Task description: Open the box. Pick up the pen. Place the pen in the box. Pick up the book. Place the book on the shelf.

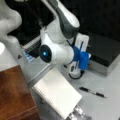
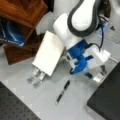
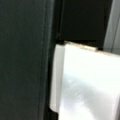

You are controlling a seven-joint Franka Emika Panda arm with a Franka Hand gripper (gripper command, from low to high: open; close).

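Observation:
The box (image 1: 105, 48) lies shut, its black lid flat, at a front view's right; it also fills a bottom right corner (image 2: 107, 100). My gripper (image 2: 107, 65) hangs at the box's front edge with its fingers spread and nothing held. In the wrist view a white tag (image 3: 85, 82) sits close below, against the dark lid. The pen (image 1: 92, 92) (image 2: 62, 91) lies on the grey table, apart from the gripper. Beside the shelf (image 1: 13, 95) (image 2: 22, 12), the white book (image 1: 57, 93) (image 2: 48, 52) rests tilted.
Two silver metal pieces (image 2: 36, 77) (image 1: 77, 112) stick out from under the book's lower end. A blue item (image 2: 11, 33) sits inside the shelf. A black perforated mat (image 2: 12, 107) covers a front view's bottom left. The arm's white links hang over the table's middle.

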